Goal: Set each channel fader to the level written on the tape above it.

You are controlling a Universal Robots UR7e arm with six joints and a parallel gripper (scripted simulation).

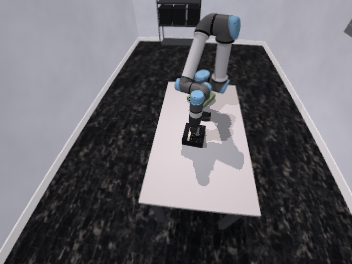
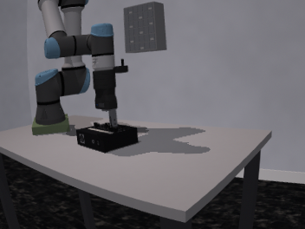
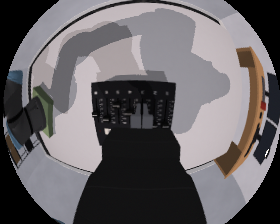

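Counter (image 1: 175, 182) (image 2: 173, 184) (image 3: 210, 65) | lighting desk (image 1: 193, 143) (image 2: 121, 137) (image 3: 133, 86) on it, 6 o'clock of arm base (image 1: 209, 101) (image 2: 51, 125) (image 3: 46, 111) in top view | hand (image 1: 195, 130) (image 2: 113, 127) (image 3: 141, 109) fully closed, empty, at faders | nudge cap slowly, straight along slot, avoid neighbours

a pale, pinkish-white table (image 1: 172, 174) (image 2: 182, 175) (image 3: 215, 55) carries a black lighting desk (image 1: 193, 143) (image 2: 93, 141) (image 3: 132, 86), which sits near the middle of the tabletop in the top view and left of center in the exterior view. behind it, toward the far end in the top view, a green base block (image 1: 211, 102) (image 2: 51, 128) (image 3: 49, 116) rests on the same surface, well apart from the desk; it appears at the left of the exterior and wrist views. gray shadows spread across the top, reaching right of the desk in the exterior view. dark legs (image 1: 230, 221) (image 2: 250, 193) support the table above a mottled black floor (image 1: 80, 197) (image 2: 277, 206).
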